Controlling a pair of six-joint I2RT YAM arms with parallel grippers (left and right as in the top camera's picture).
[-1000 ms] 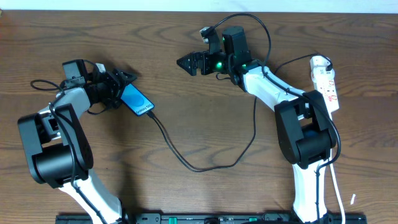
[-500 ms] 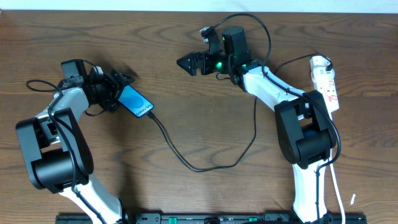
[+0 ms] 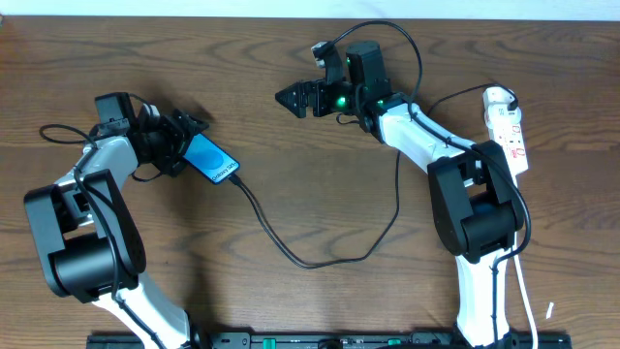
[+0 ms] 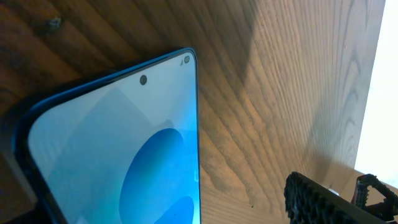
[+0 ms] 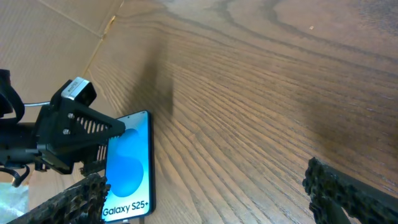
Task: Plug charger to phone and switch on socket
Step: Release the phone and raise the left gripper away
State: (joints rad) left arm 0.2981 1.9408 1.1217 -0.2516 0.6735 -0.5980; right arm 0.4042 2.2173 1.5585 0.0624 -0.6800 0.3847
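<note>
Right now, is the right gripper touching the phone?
Apart. The overhead view shows the right gripper well away from the phone, with a broad stretch of bare table between them.

The phone (image 3: pixel 211 159) lies flat at 9 o'clock, blue screen up. The black charger (image 3: pixel 329 263) meets its 4 o'clock end, curving away. The white socket (image 3: pixel 511 131) lies at 2 o'clock.

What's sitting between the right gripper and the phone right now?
Nothing: only bare table separates the right gripper from the phone, as the overhead and right wrist views show.
</note>
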